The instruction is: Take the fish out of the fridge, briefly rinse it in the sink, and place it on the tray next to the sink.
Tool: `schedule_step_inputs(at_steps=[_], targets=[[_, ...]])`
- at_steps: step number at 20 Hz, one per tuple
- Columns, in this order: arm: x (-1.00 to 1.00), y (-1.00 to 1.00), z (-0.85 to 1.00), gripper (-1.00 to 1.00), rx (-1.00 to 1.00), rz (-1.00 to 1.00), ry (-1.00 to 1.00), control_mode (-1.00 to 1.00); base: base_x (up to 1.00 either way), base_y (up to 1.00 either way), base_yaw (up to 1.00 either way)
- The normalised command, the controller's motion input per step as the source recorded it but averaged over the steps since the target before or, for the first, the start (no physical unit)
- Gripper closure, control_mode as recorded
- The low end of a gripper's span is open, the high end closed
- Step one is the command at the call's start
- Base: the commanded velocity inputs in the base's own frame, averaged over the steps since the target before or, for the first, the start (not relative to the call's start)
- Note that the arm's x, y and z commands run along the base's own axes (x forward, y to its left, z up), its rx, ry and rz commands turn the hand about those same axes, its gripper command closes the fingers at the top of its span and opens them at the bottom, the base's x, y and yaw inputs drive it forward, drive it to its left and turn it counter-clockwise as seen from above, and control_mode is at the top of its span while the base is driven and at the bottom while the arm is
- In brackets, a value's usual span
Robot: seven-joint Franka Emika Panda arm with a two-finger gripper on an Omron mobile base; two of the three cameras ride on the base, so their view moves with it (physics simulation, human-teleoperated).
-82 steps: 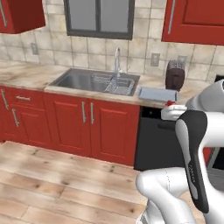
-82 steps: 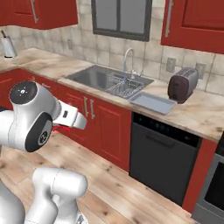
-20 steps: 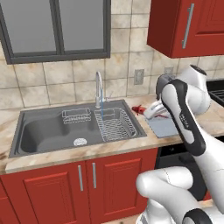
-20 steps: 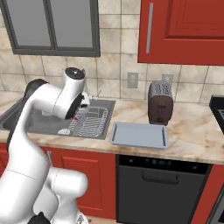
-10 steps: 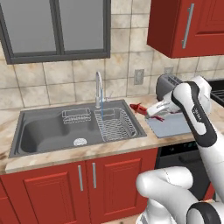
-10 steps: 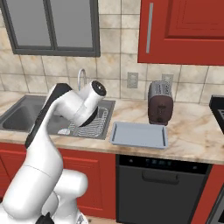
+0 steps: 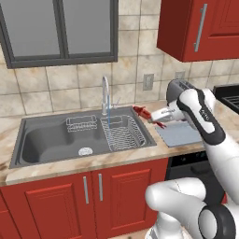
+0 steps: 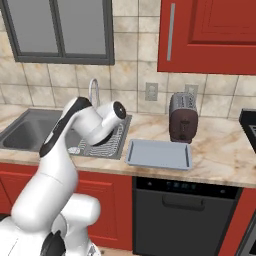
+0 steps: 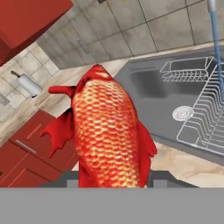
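Note:
My gripper (image 7: 151, 115) is shut on the fish (image 7: 142, 112), a red-orange scaly fish that points left, over the right rim of the sink (image 7: 51, 140). In the hand view the fish (image 9: 109, 131) stands between the dark fingertips (image 9: 72, 177), with the sink (image 9: 153, 87) beyond it. A thin blue stream of water runs from the faucet (image 7: 105, 95). The pale grey-blue tray (image 7: 179, 134) lies on the counter just right of the sink, below my hand; it also lies in the right base view, tray (image 8: 159, 154). The fridge is out of view.
A wire dish rack (image 7: 123, 133) fills the sink's right part and a smaller rack (image 7: 81, 123) sits at its back. A dark toaster (image 8: 182, 124) stands behind the tray. A red wall cabinet (image 7: 200, 28) hangs above right. A window is above the sink.
Since the oldest frames the base has driven up close to the sink. Over the last second the hand carrying the fish edged left toward the sink as the arm's elbow rose slightly.

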Motion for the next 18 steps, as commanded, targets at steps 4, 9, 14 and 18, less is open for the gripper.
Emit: schedule_step_inputs(at_steps=[4,9,14,18], targets=[[0.62,0.0,0.0,1.0,0.0,0.0,0.03,-1.0,0.0,0.0,0.0],[0.55,0.05,0.0,1.0,0.0,0.0,0.07,-1.0,0.0,0.0,0.0],[0.36,0.03,-0.12,1.0,-0.04,0.0,0.09,-1.0,0.0,0.0,0.0],[0.18,0.0,-0.39,1.0,-0.1,0.0,0.08,-1.0,0.0,0.0,0.0]])
